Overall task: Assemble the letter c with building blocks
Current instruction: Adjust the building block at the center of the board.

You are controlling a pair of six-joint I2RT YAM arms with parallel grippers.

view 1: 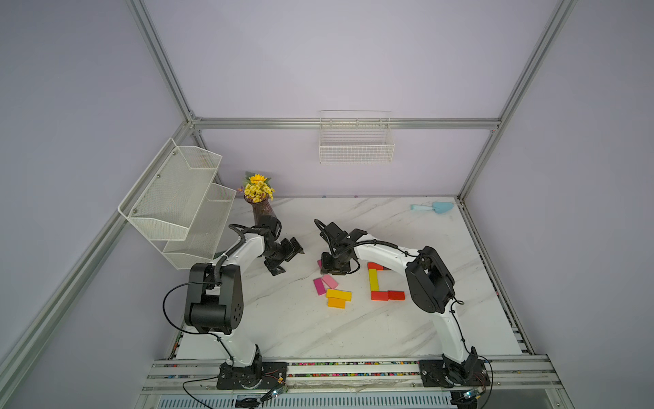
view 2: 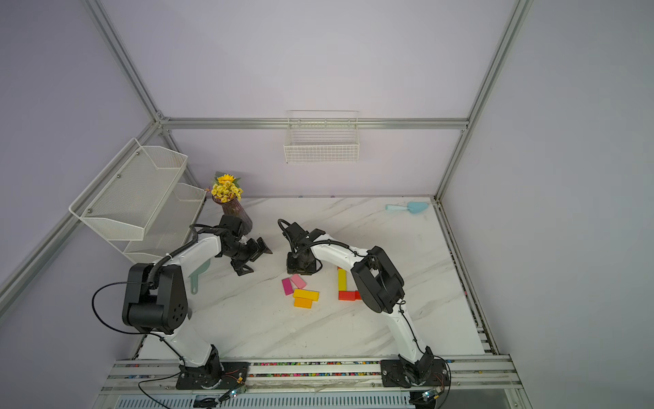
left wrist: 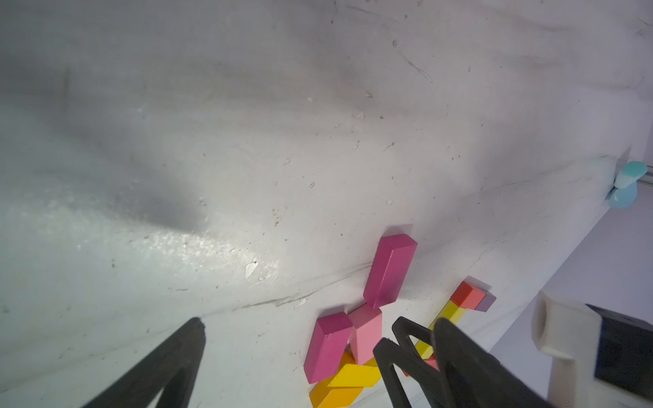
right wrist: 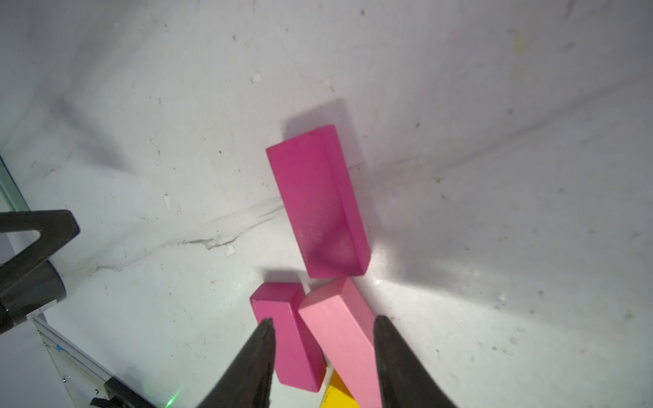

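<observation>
Part of a C lies on the marble table (view 1: 300, 329): a red block (view 1: 374, 266), an upright yellow block (view 1: 372, 279) and two red blocks (view 1: 387, 295). To its left lie loose blocks: magenta (view 1: 319, 286), light pink (view 1: 330, 280), yellow (view 1: 338, 294) over orange (view 1: 336, 303). My right gripper (right wrist: 323, 323) points down at the far ends of the magenta block (right wrist: 293, 339) and pink block (right wrist: 339, 328). Its jaws are narrowed but apart, and contact is unclear. Another magenta block (right wrist: 314, 197) lies just beyond. My left gripper (view 1: 288, 261) hangs wide open and empty, left of the blocks.
A vase of yellow flowers (view 1: 260, 209) stands behind the left arm, beside a white mesh shelf (view 1: 177, 202). A wire basket (view 1: 355, 145) hangs on the back wall. A light blue scoop (view 1: 433, 207) lies at the far right corner. A green scoop (view 2: 198, 278) lies under the left arm.
</observation>
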